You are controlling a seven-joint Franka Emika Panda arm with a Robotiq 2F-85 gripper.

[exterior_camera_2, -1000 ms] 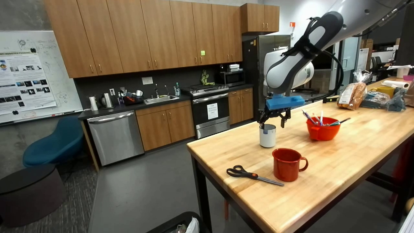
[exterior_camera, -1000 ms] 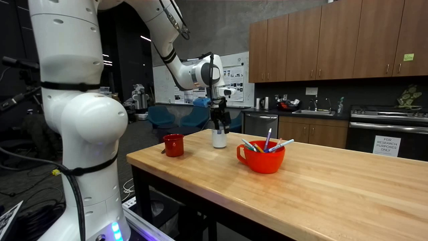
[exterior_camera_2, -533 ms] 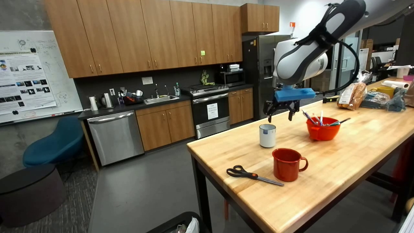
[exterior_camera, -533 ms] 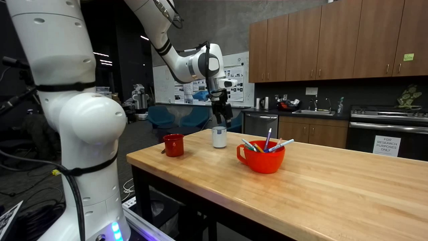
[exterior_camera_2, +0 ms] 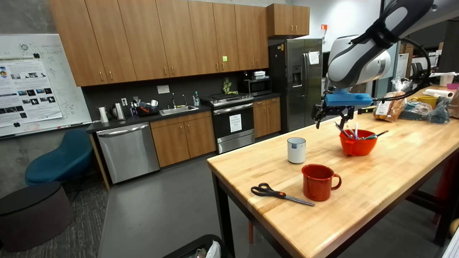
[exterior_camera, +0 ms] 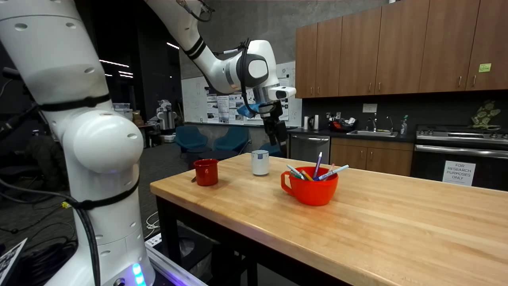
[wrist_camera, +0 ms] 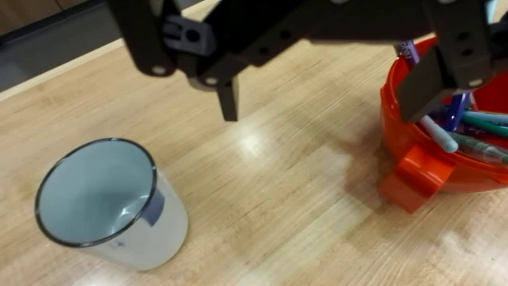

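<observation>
Since earlier frame: gripper [exterior_camera_2: 330, 126] has shifted up & off white mug [exterior_camera_2: 297, 152], twd red bowl [exterior_camera_2: 358, 147]. Fingers [wrist_camera: 420, 91] spread, nil held. Mug upright on table [exterior_camera_2: 373, 179]; from fingers lies down & twd end edge w/ scissors [exterior_camera_2: 282, 194].

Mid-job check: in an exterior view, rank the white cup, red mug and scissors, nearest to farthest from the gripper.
From the gripper, in an exterior view:
1. White cup, below it to the picture's left.
2. Red mug, closer to the camera.
3. Scissors, beside the red mug near the edge of the table.
</observation>
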